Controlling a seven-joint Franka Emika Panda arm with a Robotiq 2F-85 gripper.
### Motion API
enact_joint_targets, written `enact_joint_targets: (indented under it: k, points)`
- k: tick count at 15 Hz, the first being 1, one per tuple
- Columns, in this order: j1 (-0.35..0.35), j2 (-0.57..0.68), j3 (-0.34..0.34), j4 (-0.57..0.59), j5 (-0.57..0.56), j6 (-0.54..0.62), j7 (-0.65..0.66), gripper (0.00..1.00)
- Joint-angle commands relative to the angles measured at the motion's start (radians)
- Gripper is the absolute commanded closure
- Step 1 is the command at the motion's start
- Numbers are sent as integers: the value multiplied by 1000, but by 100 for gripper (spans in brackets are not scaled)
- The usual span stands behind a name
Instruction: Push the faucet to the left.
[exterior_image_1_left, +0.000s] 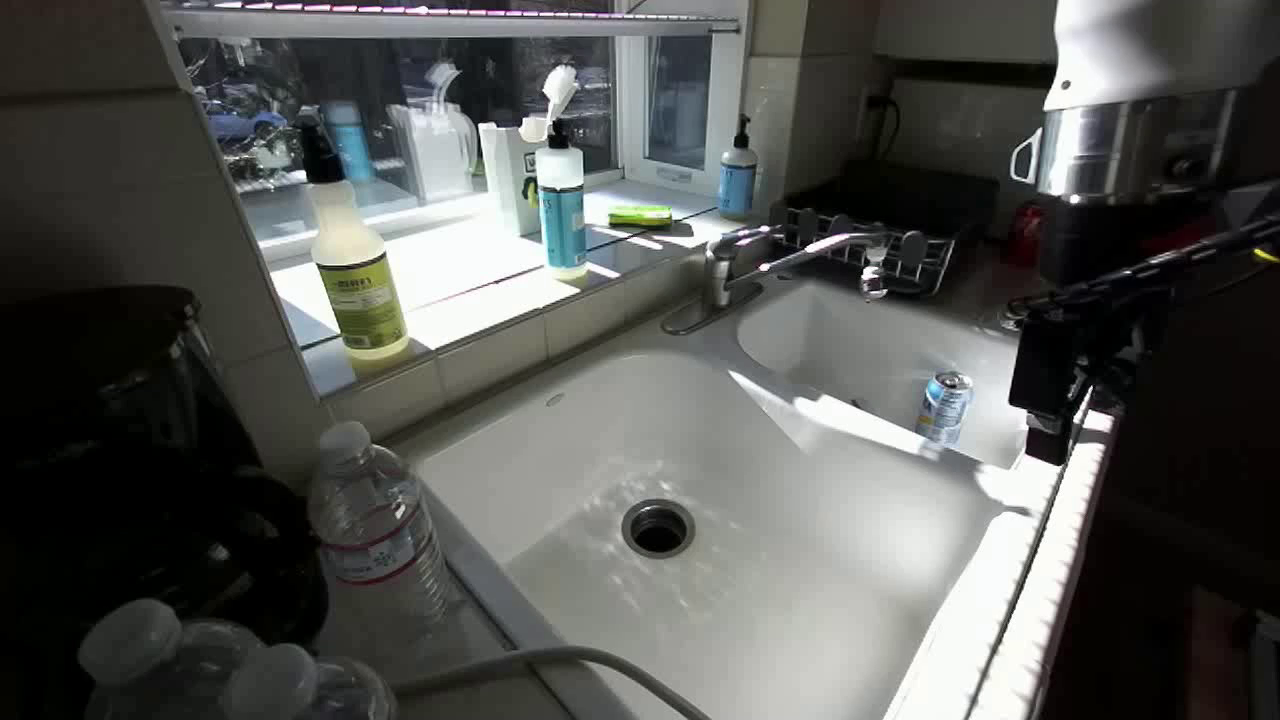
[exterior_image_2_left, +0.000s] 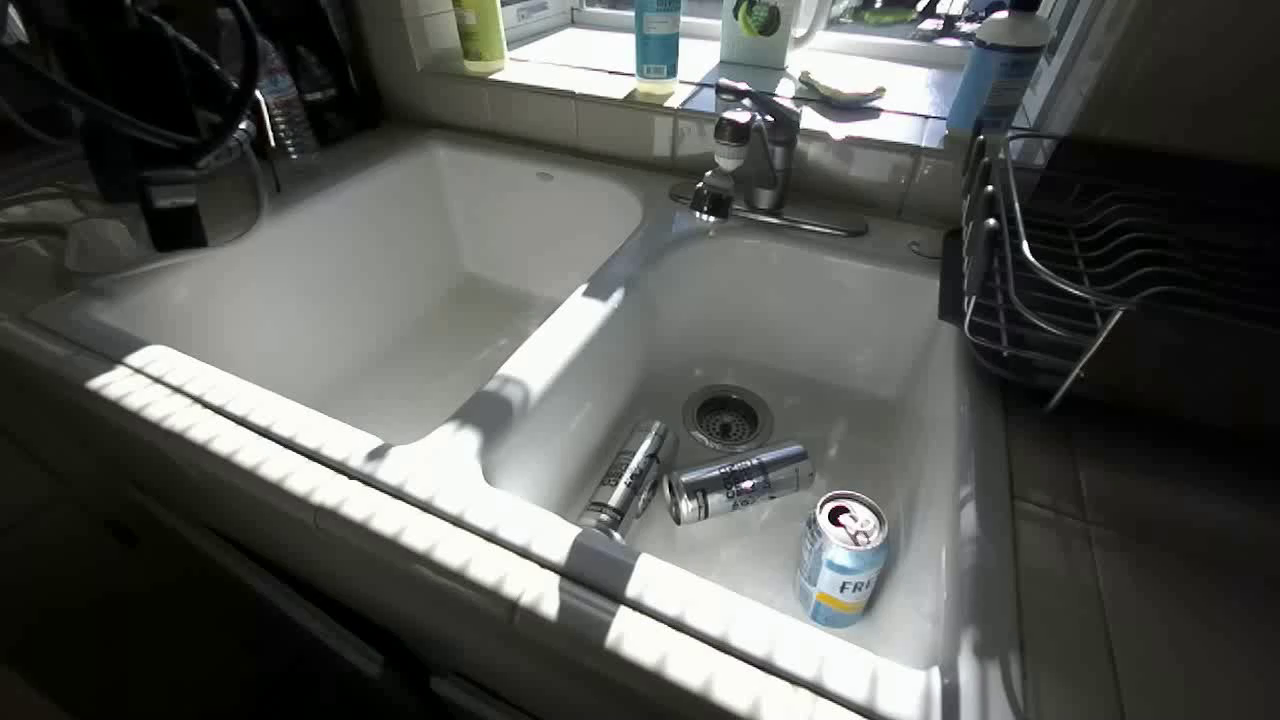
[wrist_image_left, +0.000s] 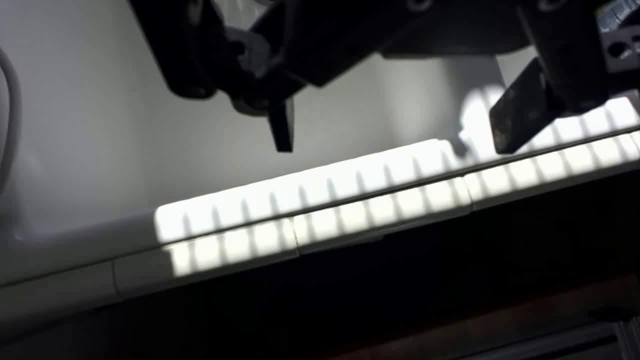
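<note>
The chrome faucet (exterior_image_1_left: 718, 270) stands on the sink's back ledge in an exterior view, its long, thin spout reaching over the basin with the cans. It also shows in an exterior view (exterior_image_2_left: 770, 160), where the spout points toward the camera and ends in a white and chrome tip near the divider. My black gripper (exterior_image_1_left: 1055, 435) hangs over the sink's front edge, well apart from the faucet. It also shows at the left in an exterior view (exterior_image_2_left: 178, 215). In the wrist view the gripper (wrist_image_left: 393, 150) has its fingers wide apart with nothing between them. The faucet is out of the wrist view.
A white double sink (exterior_image_2_left: 560, 330) has several cans, one a blue can (exterior_image_2_left: 843, 570), in one basin. A dish rack (exterior_image_2_left: 1040, 270) stands beside it. Soap bottles, including a blue one (exterior_image_1_left: 565, 215), line the window sill. Plastic bottles (exterior_image_1_left: 380, 540) stand by the basin with a cable (exterior_image_1_left: 560, 652).
</note>
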Motion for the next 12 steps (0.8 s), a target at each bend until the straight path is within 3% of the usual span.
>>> enact_joint_targets:
  k: [1, 7, 12]
  points:
    - [0, 0, 0, 1, 0, -2, 0, 0]
    - [0, 0, 0, 1, 0, -2, 0, 0]
    - [-90, 13, -51, 71, -79, 21, 30, 0]
